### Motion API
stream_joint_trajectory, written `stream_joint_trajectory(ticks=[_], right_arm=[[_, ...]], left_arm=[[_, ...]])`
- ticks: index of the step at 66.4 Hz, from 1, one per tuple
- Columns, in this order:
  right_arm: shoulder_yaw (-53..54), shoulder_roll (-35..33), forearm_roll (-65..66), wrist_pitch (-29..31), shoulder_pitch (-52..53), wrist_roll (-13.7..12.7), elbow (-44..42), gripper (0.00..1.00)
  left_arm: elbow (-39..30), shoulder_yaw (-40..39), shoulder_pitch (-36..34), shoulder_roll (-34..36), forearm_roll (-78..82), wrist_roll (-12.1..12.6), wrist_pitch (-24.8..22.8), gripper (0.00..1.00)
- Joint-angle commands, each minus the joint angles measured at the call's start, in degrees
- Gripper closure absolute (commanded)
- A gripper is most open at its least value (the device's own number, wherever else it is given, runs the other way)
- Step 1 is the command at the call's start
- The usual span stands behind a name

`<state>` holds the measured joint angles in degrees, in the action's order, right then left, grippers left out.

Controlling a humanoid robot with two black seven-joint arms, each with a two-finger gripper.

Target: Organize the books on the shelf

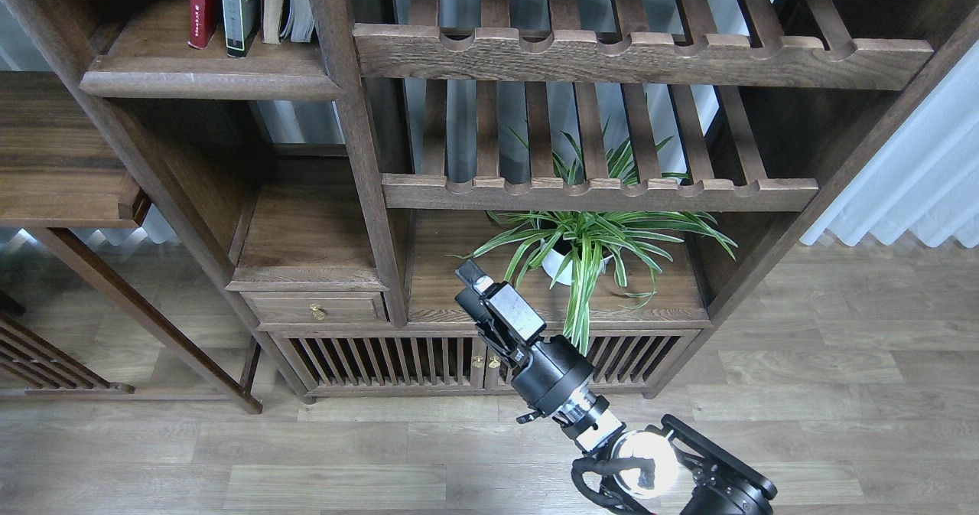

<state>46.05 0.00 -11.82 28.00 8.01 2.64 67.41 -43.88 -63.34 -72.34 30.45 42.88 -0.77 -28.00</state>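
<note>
Head view: four books stand upright on the shelf [206, 79] at top left, spines out, tops cut off by the frame edge. Red book [202, 6] is leftmost, the dark-grey book [239, 10] with a yellow-green panel touches it, and two pale books sit just right of that with pages fanning a bit. All look already shelved; possibly only squaring up is left.

Handling, my read: paperbacks, so light, floppy covers, loose page edges. Pinch across the spine low down, not the page block; the pale ones will probably splay if squeezed at the fore edge. The grey one looks thickest and stiffest, the best one to push against.

Right gripper [476, 289] is low centre, well apart from the books, in front of the cabinet. It's seen nearly end-on and dark: can't tell how far the fingers are parted, and nothing visible is held. Left arm is out of view.

Around: an upright post [348, 117] borders the shelf's right side, then two slatted racks [604, 52]. Potted spider plant [585, 251] sits just beside the gripper; its leaves are a snag risk on the way up-left. Drawer with a brass knob [316, 312] is below the book bay.
</note>
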Motion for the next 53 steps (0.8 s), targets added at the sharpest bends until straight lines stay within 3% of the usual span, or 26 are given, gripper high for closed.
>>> stream_joint_trajectory(ticks=[1, 7, 28, 44, 53], right_arm=[[0.09, 0.0, -0.84, 0.0, 0.69, 0.0, 0.17, 0.01], [0.09, 0.0, -0.84, 0.0, 0.69, 0.0, 0.26, 0.01], [0.09, 0.0, -0.84, 0.0, 0.78, 0.0, 0.52, 0.01], [0.26, 0.0, -0.84, 0.0, 0.87, 0.0, 1.05, 0.01], [0.35, 0.0, -0.93, 0.0, 0.87, 0.0, 1.14, 0.01]], left_arm=[[1.95, 2.08, -0.17, -1.18, 0.1, -3.45, 0.0, 0.99], [3.79, 2.88, -0.34, -1.27, 0.19, -5.03, 0.0, 0.99], [7.57, 6.21, -0.25, -1.53, 0.72, -17.42, 0.0, 1.0], [11.7, 7.71, -0.08, -1.79, 0.8, -23.66, 0.0, 1.0], [13.9, 7.89, -0.08, -3.02, 0.72, -24.9, 0.0, 0.99]])
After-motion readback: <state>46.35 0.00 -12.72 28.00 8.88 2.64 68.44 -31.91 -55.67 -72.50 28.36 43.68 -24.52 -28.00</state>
